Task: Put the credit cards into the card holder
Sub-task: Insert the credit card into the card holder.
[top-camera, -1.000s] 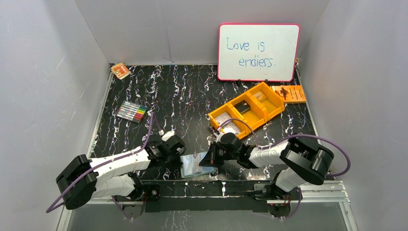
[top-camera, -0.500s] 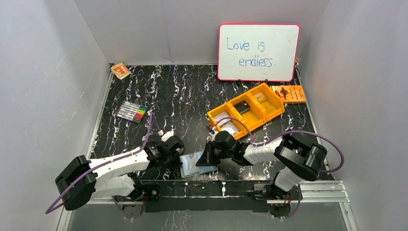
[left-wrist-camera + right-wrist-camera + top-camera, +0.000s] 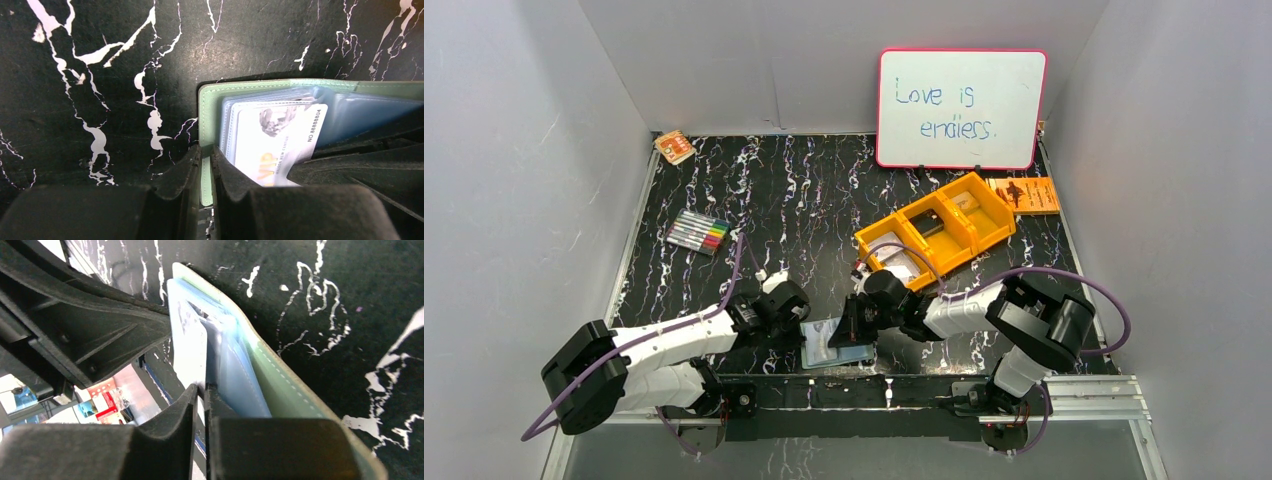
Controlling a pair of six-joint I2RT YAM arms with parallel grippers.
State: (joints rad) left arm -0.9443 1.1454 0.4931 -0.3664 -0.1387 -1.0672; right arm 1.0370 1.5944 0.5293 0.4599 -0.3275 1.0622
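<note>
The sage-green card holder [image 3: 849, 353] lies open near the table's front edge, between both arms. My left gripper [image 3: 205, 165] is shut on its green left edge [image 3: 210, 110]. A pale credit card [image 3: 280, 142] with "VIP" print sits partly in a clear grey-blue pocket. My right gripper [image 3: 201, 390] has its jaws nearly together on that card's edge [image 3: 190, 350], beside the blue pockets and green cover [image 3: 285, 390]. From above, the left gripper [image 3: 796, 326] and the right gripper [image 3: 850, 326] flank the holder. Other pale cards lie in the orange tray's front-left compartment.
An orange compartment tray [image 3: 973, 186] stands just behind the right arm. Behind it are a whiteboard [image 3: 961, 108] and an orange booklet [image 3: 1025, 194]. A marker pack [image 3: 697, 232] and a small orange packet [image 3: 674, 147] lie to the left. The front rail [image 3: 904, 392] runs close by.
My right gripper has moved left, carrying the card further over the open holder, and its jaws have parted a little. The left gripper has stayed put on the holder's edge.
</note>
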